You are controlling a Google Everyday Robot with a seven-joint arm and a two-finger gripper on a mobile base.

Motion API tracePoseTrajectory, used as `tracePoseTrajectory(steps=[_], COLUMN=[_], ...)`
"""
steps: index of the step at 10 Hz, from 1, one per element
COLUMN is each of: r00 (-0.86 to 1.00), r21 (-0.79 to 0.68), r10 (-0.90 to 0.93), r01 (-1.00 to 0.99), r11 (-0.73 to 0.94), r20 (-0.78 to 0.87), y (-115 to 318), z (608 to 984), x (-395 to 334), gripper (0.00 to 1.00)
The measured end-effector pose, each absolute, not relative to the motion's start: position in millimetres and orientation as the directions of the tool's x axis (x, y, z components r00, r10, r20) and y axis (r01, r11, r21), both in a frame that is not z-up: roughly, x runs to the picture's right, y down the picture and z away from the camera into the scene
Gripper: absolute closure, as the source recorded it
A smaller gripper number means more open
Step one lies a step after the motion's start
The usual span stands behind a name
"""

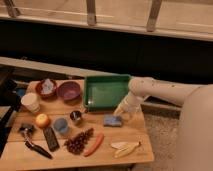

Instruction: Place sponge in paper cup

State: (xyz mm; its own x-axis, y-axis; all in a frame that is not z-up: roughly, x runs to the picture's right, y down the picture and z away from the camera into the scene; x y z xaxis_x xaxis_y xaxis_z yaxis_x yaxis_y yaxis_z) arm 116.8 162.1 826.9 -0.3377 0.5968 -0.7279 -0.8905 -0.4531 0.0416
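- Hovers with gripper [123, 109] just right of sponge [113, 120], spread wide and empty, ready for pickup.
- Leaves paper cup [31, 102] upright at left, well apart.

Matt wooden counter [65, 159]; soft matt sponge [113, 120] just below smooth pale hand [121, 110]; matt paper cup [31, 102]; shiny metal cup [76, 117].

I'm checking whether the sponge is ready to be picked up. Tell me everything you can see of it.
The sponge is a small, flat, light-blue rectangular block, soft-looking, lying flat on the wooden table, just in front of the green tray and right of the metal cup. The gripper hovers close above its right end, jaws open; whether it touches the sponge cannot be told.
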Motion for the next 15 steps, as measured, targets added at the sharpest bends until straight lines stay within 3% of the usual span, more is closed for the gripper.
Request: tracePoseTrajectory(steps=[9, 15], r00=[-0.306, -0.266], r21=[0.022, -0.048], r10=[0.535, 0.546], r01=[-0.881, -0.869], r11=[-0.472, -0.492], r20=[-0.787, -0.794], y=[178, 176], z=[848, 845], x=[102, 93], gripper=[0.38, 0.94])
